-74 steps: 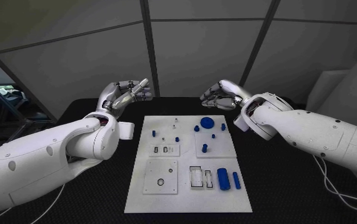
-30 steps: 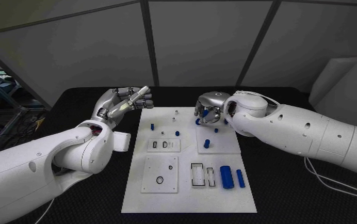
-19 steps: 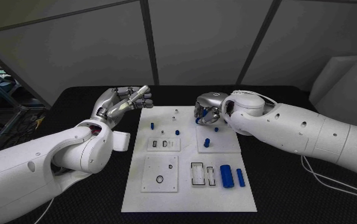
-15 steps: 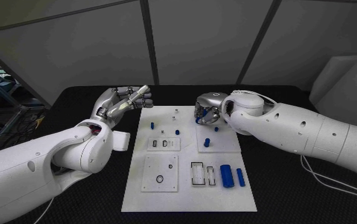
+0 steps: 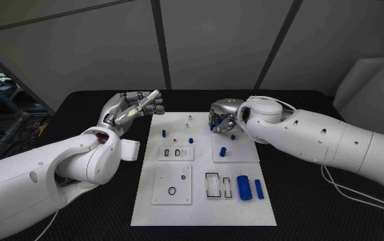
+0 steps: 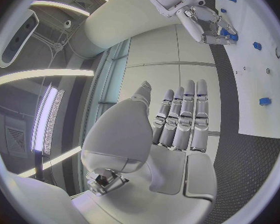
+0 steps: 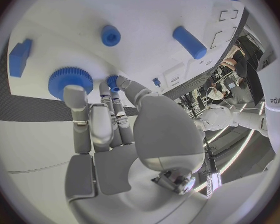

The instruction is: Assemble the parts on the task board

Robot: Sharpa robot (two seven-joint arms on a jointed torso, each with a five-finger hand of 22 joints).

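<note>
The white task board [image 5: 204, 207] lies mid-table with several blue parts on it. My right hand [image 5: 224, 118] hangs low over the board's far right corner, fingers pointing down at the blue gear [image 7: 70, 80]. One of its fingertips [image 7: 74, 95] touches the gear's rim, and I see no grip around it. A small blue gear sits between the thumb and fingertips. My left hand [image 5: 132, 108] is raised off the board's far left corner, fingers straight and holding nothing. The left wrist view shows the right hand [image 6: 209, 25] on the gear.
Blue pegs [image 5: 163, 133] [image 5: 190, 140] [image 5: 222, 152] stand on the board's far half. A thick blue cylinder [image 5: 242, 187] and a thin one [image 5: 258, 189] lie near slotted plates at the front right. Black table surrounds the board.
Since 2.5 s ago my right hand came down from behind the board onto the gear; over the last second it has barely moved. The left hand stays raised.
</note>
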